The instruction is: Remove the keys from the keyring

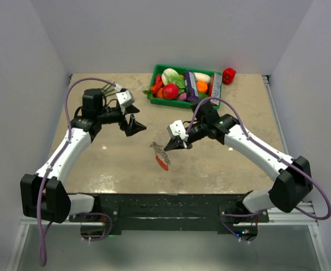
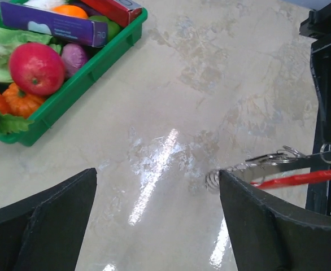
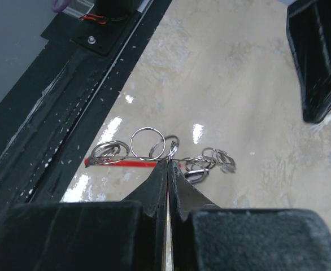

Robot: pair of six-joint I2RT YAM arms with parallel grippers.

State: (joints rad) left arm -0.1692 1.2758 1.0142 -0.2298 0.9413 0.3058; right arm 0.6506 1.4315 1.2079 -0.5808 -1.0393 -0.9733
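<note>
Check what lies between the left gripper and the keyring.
Only bare tabletop, seen in the top view; the open left gripper hangs apart from the keyring.

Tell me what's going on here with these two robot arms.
The right gripper is shut on the keyring, holding the bunch with its red tag well above the table. The left gripper is open and empty, off to one side and not touching the bunch. The keys appear to be on the ring, so none has been removed yet. The green tray of toy food at the back is not involved.
</note>
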